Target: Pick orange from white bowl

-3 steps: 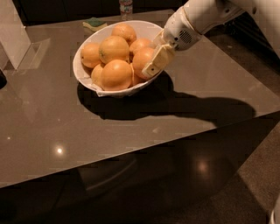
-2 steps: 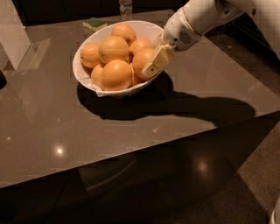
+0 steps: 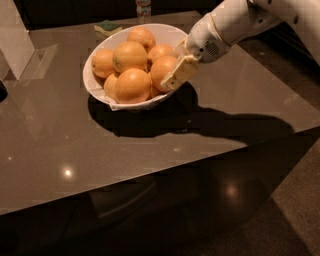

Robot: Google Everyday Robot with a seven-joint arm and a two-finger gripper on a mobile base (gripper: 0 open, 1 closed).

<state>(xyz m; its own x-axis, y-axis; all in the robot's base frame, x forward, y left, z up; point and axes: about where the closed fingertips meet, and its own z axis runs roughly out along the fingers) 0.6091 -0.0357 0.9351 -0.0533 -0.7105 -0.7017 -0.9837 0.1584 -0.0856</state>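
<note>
The white bowl [image 3: 97,87] stands on the dark glossy table, towards the back left of centre, and holds several oranges. A larger orange [image 3: 129,56] with a dark spot lies on top of the pile. My gripper [image 3: 176,75] reaches in from the upper right over the bowl's right rim. It rests against the right side of one orange [image 3: 161,70] at the right of the pile. The right side of that orange is partly hidden by the gripper.
A green sponge [image 3: 107,26] and a water bottle [image 3: 143,8] stand behind the bowl at the table's back edge. A white upright object [image 3: 15,45] is at the far left. The table's front edge [image 3: 150,172] runs across the middle of the view.
</note>
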